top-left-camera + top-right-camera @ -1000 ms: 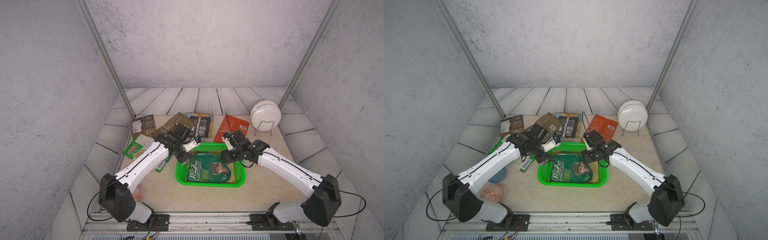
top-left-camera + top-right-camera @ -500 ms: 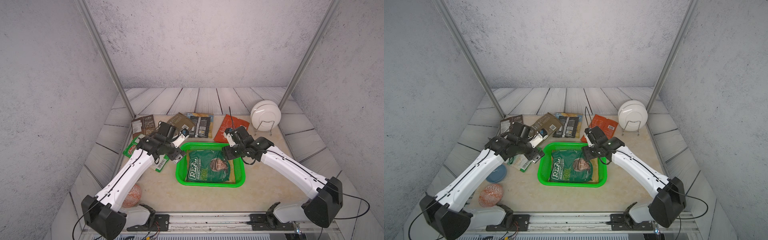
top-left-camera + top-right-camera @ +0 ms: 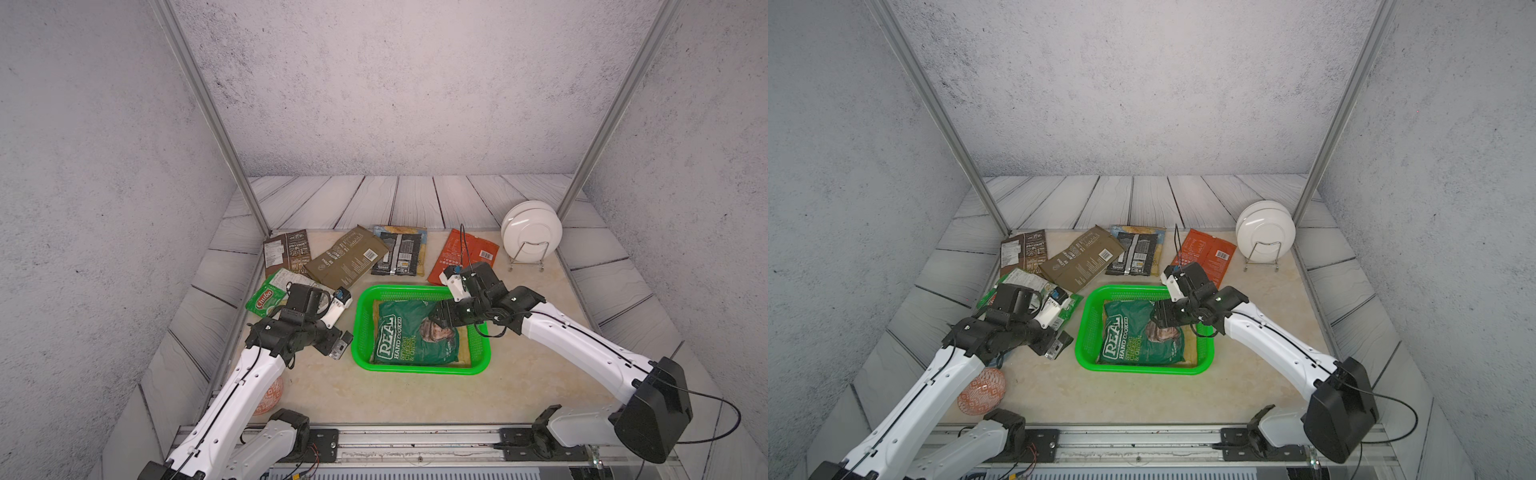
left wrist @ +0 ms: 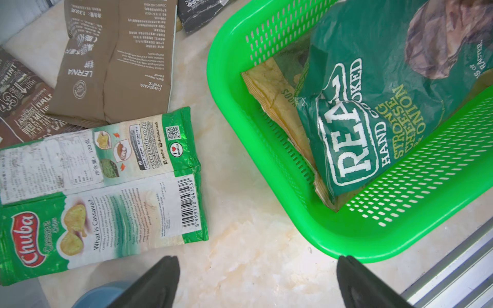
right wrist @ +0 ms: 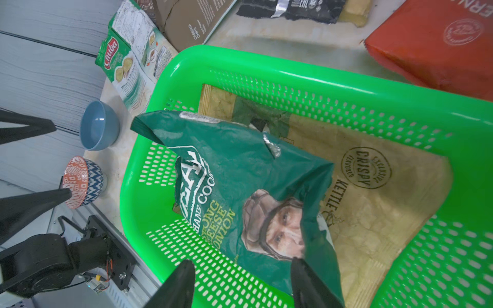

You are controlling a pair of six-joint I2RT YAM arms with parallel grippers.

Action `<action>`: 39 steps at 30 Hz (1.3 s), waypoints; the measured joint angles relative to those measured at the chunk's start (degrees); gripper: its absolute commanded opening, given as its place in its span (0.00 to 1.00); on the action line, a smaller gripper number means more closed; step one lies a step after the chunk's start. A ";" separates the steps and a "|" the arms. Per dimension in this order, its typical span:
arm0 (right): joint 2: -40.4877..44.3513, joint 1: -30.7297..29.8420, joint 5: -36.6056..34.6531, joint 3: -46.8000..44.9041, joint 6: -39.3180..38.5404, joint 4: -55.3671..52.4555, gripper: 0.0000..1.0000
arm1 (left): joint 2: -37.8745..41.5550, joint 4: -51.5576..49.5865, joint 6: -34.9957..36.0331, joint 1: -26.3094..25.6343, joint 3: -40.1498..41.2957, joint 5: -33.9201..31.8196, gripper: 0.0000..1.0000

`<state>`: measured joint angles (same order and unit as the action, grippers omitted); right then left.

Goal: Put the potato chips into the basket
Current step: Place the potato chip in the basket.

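The green basket [image 3: 415,370] [image 3: 1142,370] holds a dark green chip bag [image 3: 411,336] [image 5: 240,186] lying on a cream bag [image 3: 465,353] [image 5: 373,213]. My right gripper [image 3: 442,322] [image 5: 241,262] hangs open just above the dark green bag's edge. My left gripper [image 3: 338,353] [image 4: 257,260] is open over bare table, between the basket [image 4: 346,234] and a light green bag [image 3: 266,297] [image 4: 106,186]. Brown [image 3: 286,251], olive [image 3: 347,257], black [image 3: 397,253] and red [image 3: 465,255] bags lie behind the basket.
White plates in a wire rack [image 3: 531,232] stand at the back right. An orange patterned bowl [image 3: 982,390] and a blue bowl [image 5: 98,125] sit at the front left, under my left arm. The metal rail [image 3: 415,440] runs along the table's front edge.
My left gripper has pulled back from the basket's left side to the table beside it and opened wider. The right gripper has barely moved.
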<state>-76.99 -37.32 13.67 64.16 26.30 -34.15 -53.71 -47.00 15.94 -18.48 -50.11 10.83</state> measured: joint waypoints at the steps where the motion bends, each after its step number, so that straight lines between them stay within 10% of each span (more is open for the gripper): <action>1: 0.24 0.00 -1.22 0.46 -0.17 -0.48 0.62 | 0.46 0.46 -0.26 0.00 0.42 -0.07 0.98; 12: 11.54 -0.44 3.50 -0.94 2.91 4.33 0.60 | 2.54 4.22 -1.20 0.02 3.26 -2.14 0.98; 39: -18.29 2.14 -13.66 -1.05 -3.08 8.02 0.65 | 2.80 5.22 -1.20 0.07 3.52 -1.36 0.98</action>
<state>-95.29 -35.18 0.01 63.11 23.22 -26.13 -50.92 -41.78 14.74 -18.41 -46.59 9.47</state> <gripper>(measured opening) 0.647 0.984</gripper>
